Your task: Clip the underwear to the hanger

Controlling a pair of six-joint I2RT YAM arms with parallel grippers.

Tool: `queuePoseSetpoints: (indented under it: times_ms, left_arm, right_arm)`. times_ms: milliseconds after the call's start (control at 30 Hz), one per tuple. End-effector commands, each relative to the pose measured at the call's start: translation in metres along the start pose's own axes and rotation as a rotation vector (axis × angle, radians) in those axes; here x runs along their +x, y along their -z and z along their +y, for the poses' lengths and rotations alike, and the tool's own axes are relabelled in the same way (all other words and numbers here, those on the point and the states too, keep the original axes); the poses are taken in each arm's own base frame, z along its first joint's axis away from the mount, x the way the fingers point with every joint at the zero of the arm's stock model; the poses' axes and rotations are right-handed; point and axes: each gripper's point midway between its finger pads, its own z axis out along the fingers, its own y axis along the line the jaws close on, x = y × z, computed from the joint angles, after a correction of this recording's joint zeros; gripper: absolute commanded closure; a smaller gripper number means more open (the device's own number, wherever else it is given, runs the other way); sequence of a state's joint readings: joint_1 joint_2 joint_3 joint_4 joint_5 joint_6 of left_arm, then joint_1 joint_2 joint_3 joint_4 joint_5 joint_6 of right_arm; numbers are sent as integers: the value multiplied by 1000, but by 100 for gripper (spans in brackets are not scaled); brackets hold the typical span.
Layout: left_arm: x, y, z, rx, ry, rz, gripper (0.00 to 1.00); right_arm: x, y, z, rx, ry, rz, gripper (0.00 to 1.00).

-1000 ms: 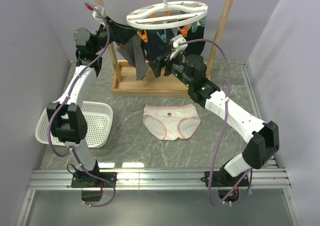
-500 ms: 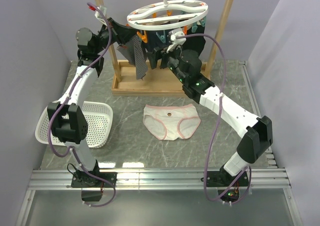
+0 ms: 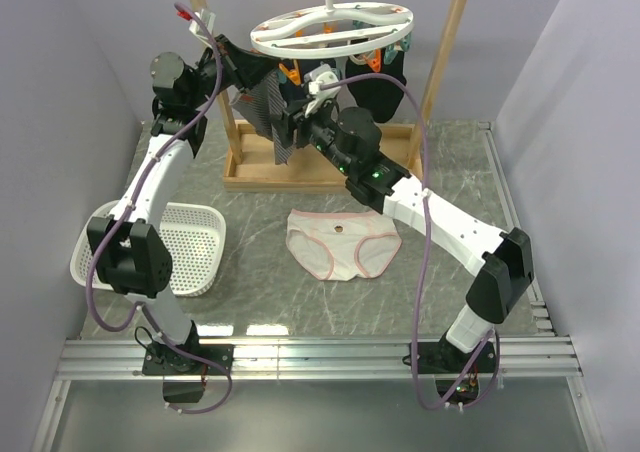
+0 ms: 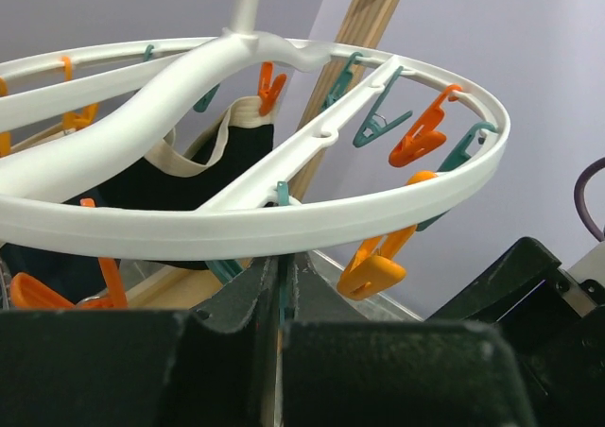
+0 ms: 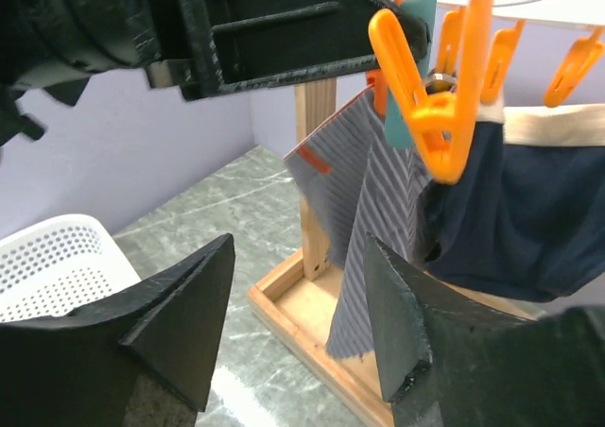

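- I have the left jaws pressed together just below the hanger, steadying it, I judge.
- Right jaws spread and empty; the underwear lies flat on the bench.

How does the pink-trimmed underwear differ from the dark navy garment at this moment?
The underwear is pale with pink trim; the navy garment is dark with a cream waistband. The underwear lies spread flat on the table; the navy garment hangs under the hanger, among its clips. What they share: both are small fabric pieces with an edge band of a contrasting colour.
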State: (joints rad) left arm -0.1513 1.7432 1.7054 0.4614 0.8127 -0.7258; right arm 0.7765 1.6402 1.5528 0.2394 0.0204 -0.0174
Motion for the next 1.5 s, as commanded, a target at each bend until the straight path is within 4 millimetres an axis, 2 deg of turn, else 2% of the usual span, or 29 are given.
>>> queuePoseSetpoints:
  times_ms: [0, 100, 400, 667, 933, 1033, 1067, 1267, 1300, 1367, 1400, 1467]
  left_arm:
    - [-19, 4, -25, 5, -64, -31, 100]
    - [-20, 5, -30, 0, -77, -28, 100]
    - [-15, 4, -36, -28, -82, -13, 100]
    - [-12, 2, -44, -22, -93, -2, 100]
    - [-7, 2, -47, -18, -84, 18, 100]
    - [-6, 2, -49, -16, -79, 20, 100]
    - [-5, 1, -48, -18, -76, 22, 100]
    - [-3, 1, -50, -9, -55, 23, 100]
    - [-3, 1, -51, -8, -51, 23, 98]
    - [-5, 2, -50, -16, -39, 16, 89]
    - [-5, 2, -49, -25, -33, 13, 76]
    - [-12, 5, -51, -40, -32, 0, 63]
  right_arm:
    - [-36, -11, -9, 50, 30, -108, 36]
    - [-45, -16, -19, 91, 36, -139, 34]
    - [-52, -25, -43, 153, 20, -163, 36]
    - [-58, -36, -45, 122, 17, -175, 38]
    - [-57, -40, -42, 90, 20, -173, 46]
    - [-59, -41, -41, 77, 20, -178, 53]
    - [-59, -41, -42, 76, 21, -178, 61]
    - [-57, -42, -46, 75, 19, -172, 87]
    - [-58, -42, -48, 79, 13, -174, 94]
    - [-57, -42, -50, 80, 7, -171, 100]
    - [-57, -42, -51, 81, 3, -170, 100]
    - [-58, -42, -54, 84, 0, -171, 100]
